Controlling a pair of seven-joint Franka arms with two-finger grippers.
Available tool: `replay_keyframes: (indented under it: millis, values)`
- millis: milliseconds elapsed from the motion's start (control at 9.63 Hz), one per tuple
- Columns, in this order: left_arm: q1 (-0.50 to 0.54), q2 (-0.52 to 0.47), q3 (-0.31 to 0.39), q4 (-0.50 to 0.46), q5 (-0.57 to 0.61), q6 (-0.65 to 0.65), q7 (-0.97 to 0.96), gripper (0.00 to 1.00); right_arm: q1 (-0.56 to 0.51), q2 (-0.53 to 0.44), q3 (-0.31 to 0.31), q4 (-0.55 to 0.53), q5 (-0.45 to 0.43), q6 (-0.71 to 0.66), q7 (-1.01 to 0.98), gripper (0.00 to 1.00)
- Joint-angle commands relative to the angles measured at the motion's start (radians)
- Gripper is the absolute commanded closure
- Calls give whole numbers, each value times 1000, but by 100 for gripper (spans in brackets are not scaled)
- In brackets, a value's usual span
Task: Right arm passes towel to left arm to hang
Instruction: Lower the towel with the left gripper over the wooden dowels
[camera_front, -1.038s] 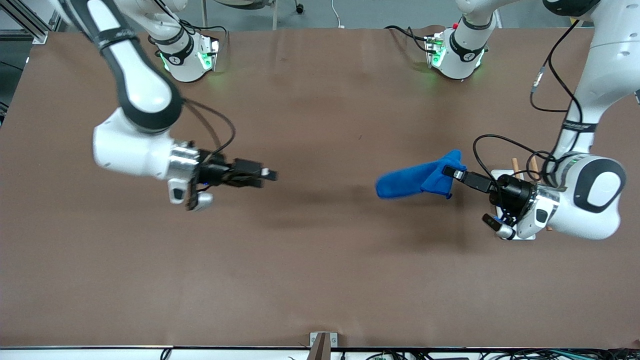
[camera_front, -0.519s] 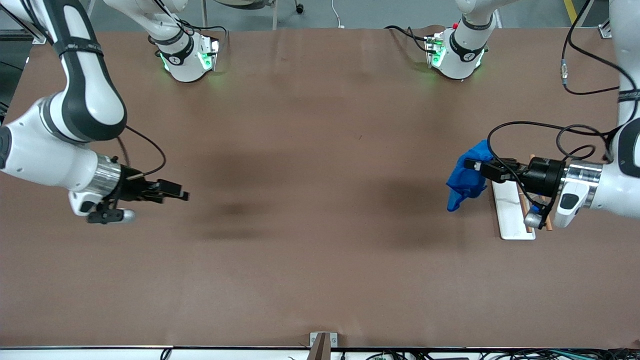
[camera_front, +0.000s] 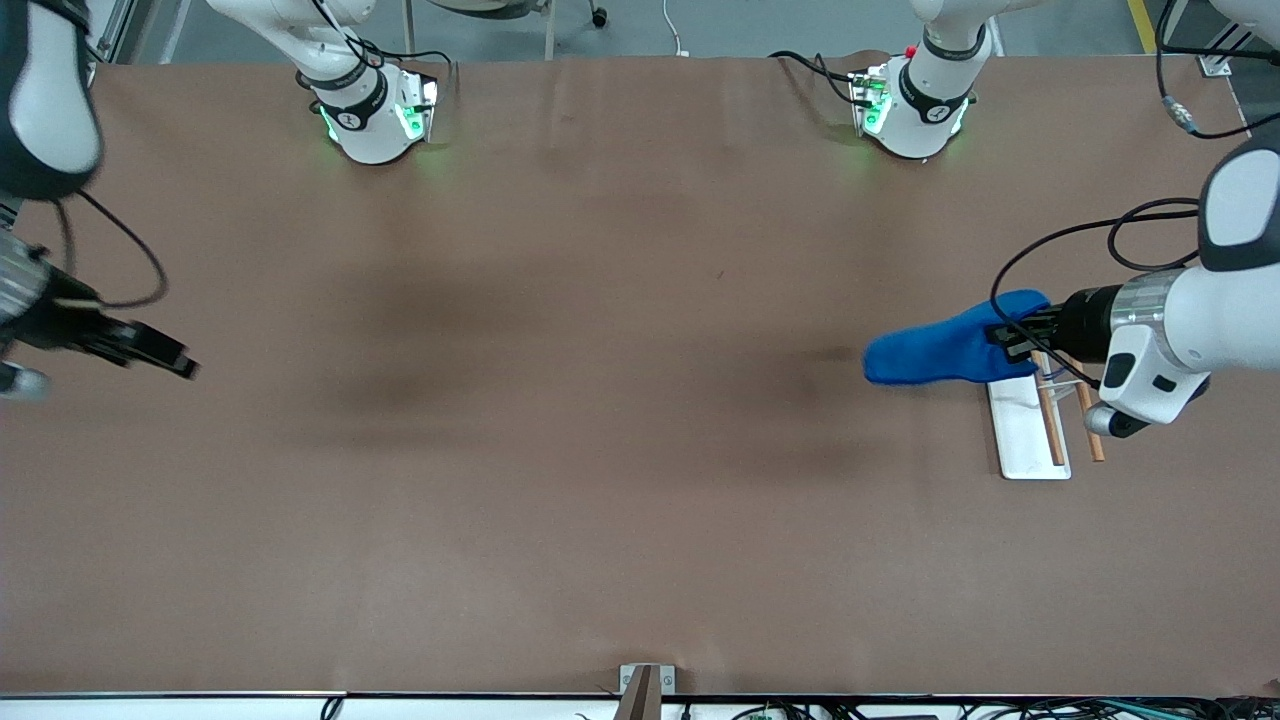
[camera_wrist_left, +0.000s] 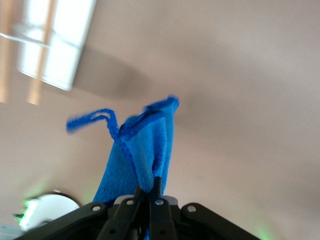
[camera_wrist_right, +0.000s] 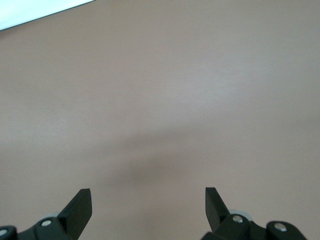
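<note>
Towel (camera_front: 935, 350) held in the air by the left gripper (camera_front: 1012, 338), over the table (camera_front: 620, 450) at the left arm's end, about 3 o'clock in the front view. Cloth is bright blue, bunched into a long soft roll that runs from the gripper out toward 9 o'clock. The held end sits just above a white flat base (camera_front: 1027, 430) lying on the table; two thin wooden rods (camera_front: 1050, 425) stand over that base at the left arm's side.

Left wrist view: both fingers (camera_wrist_left: 155, 207) pinched tight together on a fold of the towel (camera_wrist_left: 142, 157), no gap between them. Stitched hem shows along the cloth's upper edge, and a small corner loop (camera_wrist_left: 92, 119) sticks out sideways from it. White base (camera_wrist_left: 55, 42) visible on the table farther off, blurred.

Right gripper (camera_front: 165, 355) at the right arm's end of the table, near 9 o'clock in the front view, hanging over bare brown surface, well apart from the towel. Right wrist view: fingers (camera_wrist_right: 79, 207) spread wide, nothing between them, only table (camera_wrist_right: 160, 100) below.

Both arm bases at 12 o'clock edge, green lights on.
</note>
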Motion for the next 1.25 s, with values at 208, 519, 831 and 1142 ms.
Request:
replay_keyframes:
  millis: [208,519,831,1142]
  values:
    - [-49,0,-8,-75,270,26,-195,99,11,-65,-66,248,-67,-378,30,0]
    - [-110,28,-10,-125,426,26,-397,98,14,-58,-59,307,-64,-423,24,0]
    - [-103,57,-8,-130,485,27,-417,98,33,-58,-57,304,-68,-418,19,0]
    - [-42,46,-2,-136,494,24,-178,98,34,-58,-57,304,-70,-444,15,0]
